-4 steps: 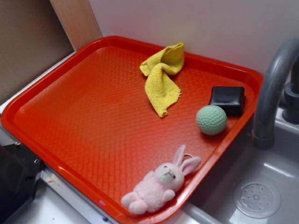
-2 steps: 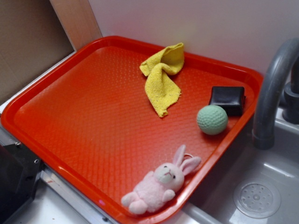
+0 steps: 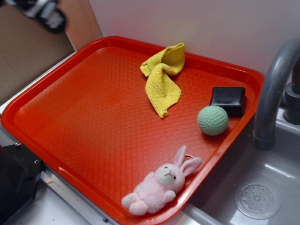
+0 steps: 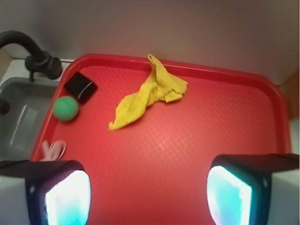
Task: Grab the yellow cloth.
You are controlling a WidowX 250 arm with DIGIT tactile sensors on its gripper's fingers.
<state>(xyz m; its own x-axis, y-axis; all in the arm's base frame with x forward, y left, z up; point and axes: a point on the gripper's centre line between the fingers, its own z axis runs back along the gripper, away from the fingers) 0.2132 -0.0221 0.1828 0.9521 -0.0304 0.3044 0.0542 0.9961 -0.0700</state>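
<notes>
Plain white wall (image 3: 211, 28) behind, evenly lit, no shadows of note. Brown cardboard panel (image 3: 28, 51) and pale wooden board (image 3: 79, 21) leaning at the far corner. Grey metal sink basin (image 3: 262, 187) with round drain strainer (image 3: 258, 200), off to the left of the jaws in the wrist view. Curved grey tap spout (image 3: 274, 89) rising over the basin.

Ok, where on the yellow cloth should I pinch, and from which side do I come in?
Probably the bunched knot of the yellow cloth, where folds stand up and give the jaws bulk. Come from above on the open tray side: its far end rides up the rim, and the flat tail offers little to grip. The gripper is open.
</notes>
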